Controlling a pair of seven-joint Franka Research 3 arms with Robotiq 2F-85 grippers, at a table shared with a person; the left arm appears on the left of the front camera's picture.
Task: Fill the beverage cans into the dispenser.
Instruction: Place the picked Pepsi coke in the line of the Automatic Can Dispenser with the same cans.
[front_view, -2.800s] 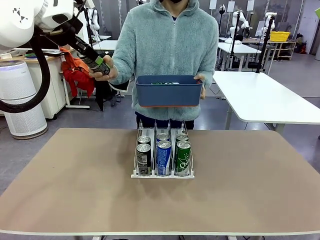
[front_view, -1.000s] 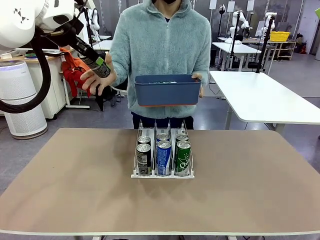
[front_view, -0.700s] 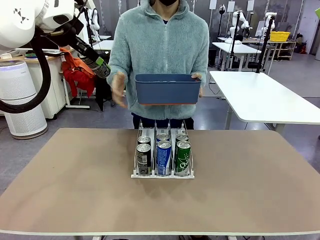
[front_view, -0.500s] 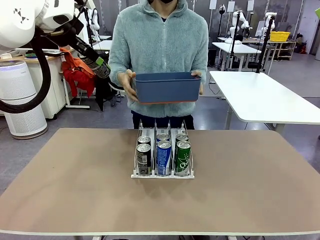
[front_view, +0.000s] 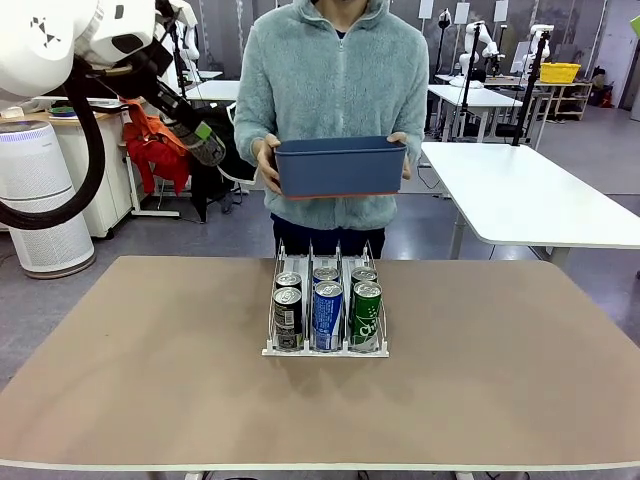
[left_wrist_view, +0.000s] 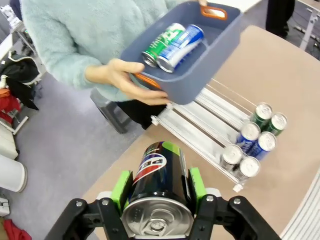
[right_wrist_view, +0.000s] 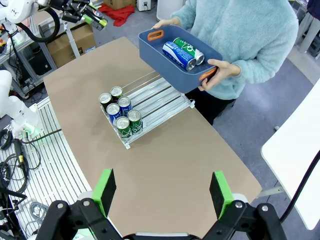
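High at the back left, my left gripper (front_view: 201, 137) is shut on a dark beverage can (left_wrist_view: 159, 172) with a red, white and blue logo, its green pads (left_wrist_view: 120, 183) pressed on both sides. The white dispenser (front_view: 325, 352) stands at the table's middle, also seen in the left wrist view (left_wrist_view: 200, 131) and the right wrist view (right_wrist_view: 160, 100). Its lanes hold dark (front_view: 288, 318), blue (front_view: 327, 312) and green cans (front_view: 366, 312), with one more behind each. My right gripper (right_wrist_view: 162, 192) hangs open high above the table, nothing between its fingers.
A person at the far side holds a dark blue tub (front_view: 340, 168) in both hands above the dispenser's back end. A green and a blue can (left_wrist_view: 172, 42) lie in it. The brown table (front_view: 150, 380) is bare around the rack. A white table (front_view: 530, 205) stands at the right.
The person's hand has left the can in my left gripper and gone back to the tub, which now sits a little higher in both hands. My left gripper shifted slightly.
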